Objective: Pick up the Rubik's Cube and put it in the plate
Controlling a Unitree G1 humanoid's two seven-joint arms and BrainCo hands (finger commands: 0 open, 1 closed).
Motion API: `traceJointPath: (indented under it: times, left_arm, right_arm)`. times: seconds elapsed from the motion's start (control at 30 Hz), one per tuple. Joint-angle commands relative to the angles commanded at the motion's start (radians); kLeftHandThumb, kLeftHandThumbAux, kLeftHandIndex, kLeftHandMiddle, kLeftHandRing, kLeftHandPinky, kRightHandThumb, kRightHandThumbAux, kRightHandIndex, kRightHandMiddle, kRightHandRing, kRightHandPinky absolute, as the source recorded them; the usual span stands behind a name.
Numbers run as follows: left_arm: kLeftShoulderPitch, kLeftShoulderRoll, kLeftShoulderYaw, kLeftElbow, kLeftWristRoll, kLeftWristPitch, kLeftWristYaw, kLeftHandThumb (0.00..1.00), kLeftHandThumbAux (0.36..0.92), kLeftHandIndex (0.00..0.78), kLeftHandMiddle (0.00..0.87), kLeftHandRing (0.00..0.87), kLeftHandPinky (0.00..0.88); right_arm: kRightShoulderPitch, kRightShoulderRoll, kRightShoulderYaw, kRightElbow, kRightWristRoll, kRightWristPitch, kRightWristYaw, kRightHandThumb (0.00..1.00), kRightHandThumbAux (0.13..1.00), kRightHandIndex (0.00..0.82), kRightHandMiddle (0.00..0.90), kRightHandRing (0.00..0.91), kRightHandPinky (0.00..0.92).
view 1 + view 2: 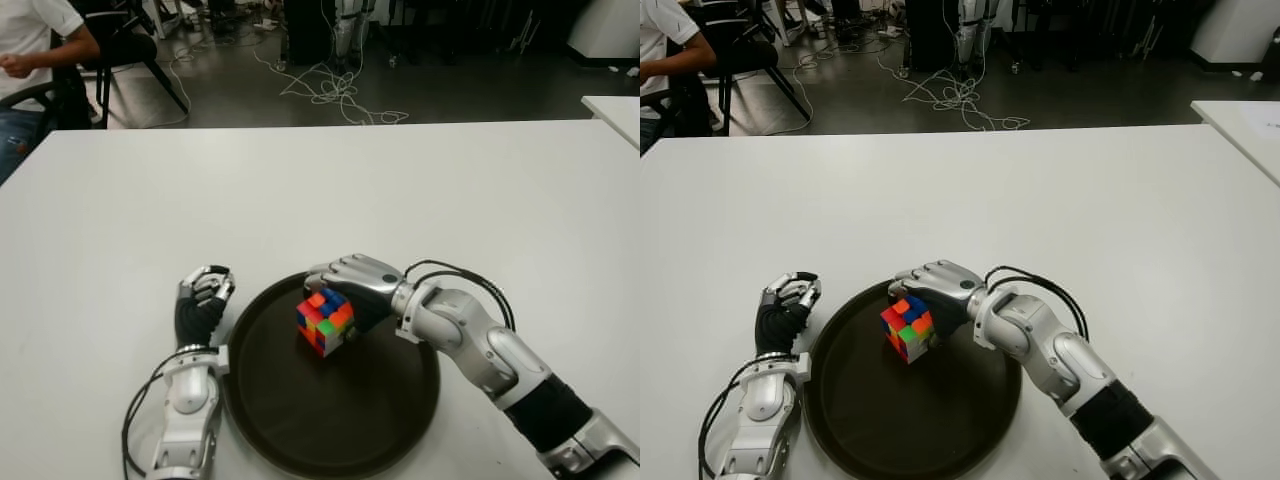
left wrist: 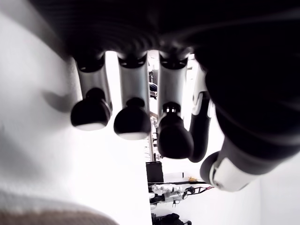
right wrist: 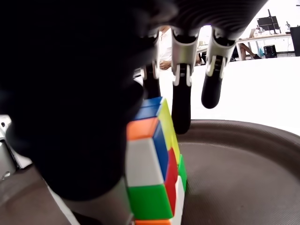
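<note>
the right hand reaches over the dark plate on the white table, fingers closed around the rubik's cube, which sits in the plate; the left hand, fingers curled and empty, shows just left of the plate

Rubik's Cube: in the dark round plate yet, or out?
In: the multicoloured Rubik's Cube sits inside the dark round plate's rim, with the right robot hand closed around it.

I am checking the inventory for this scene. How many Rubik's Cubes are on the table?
1. The Rubik's Cube is over the dark plate, near its far rim, held in the right hand. The left hand shows beside the plate's left edge, empty.
</note>
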Motion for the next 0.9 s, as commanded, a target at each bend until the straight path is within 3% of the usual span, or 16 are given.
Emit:
traceJointPath:
  times: [0.2, 0.33, 0.53, 0.9]
  left_arm:
    - [0.001, 0.006, -0.005, 0.0, 0.003, -0.002, -0.004, 0.711, 0.705, 0.444, 0.821, 0.839, 0.824]
    - [0.001, 0.008, -0.009, 0.0, 0.006, -0.004, -0.002, 0.71, 0.705, 0.444, 0.821, 0.838, 0.821]
    - [0.002, 0.004, -0.008, 0.0, 0.005, -0.014, 0.004, 0.71, 0.704, 0.444, 0.82, 0.841, 0.833]
    - [0.013, -0.009, -0.01, -0.033, 0.006, 0.013, 0.019, 0.709, 0.704, 0.444, 0.819, 0.841, 0.843]
  right_arm:
    - [0.005, 0.012, -0.019, -0.001, 0.05, 0.013, 0.024, 0.0, 0.961, 0.308, 0.289, 0.282, 0.276]
    - [0.01, 0.026, -0.04, -0.005, 0.124, 0.038, 0.066, 0.0, 0.938, 0.213, 0.24, 0.244, 0.233]
    - [0.019, 0.032, -0.055, -0.023, 0.203, 0.062, 0.112, 0.0, 0.861, 0.029, 0.037, 0.039, 0.038]
    - [0.02, 0.027, -0.068, -0.018, 0.248, 0.035, 0.106, 0.0, 0.803, 0.0, 0.0, 0.0, 0.0]
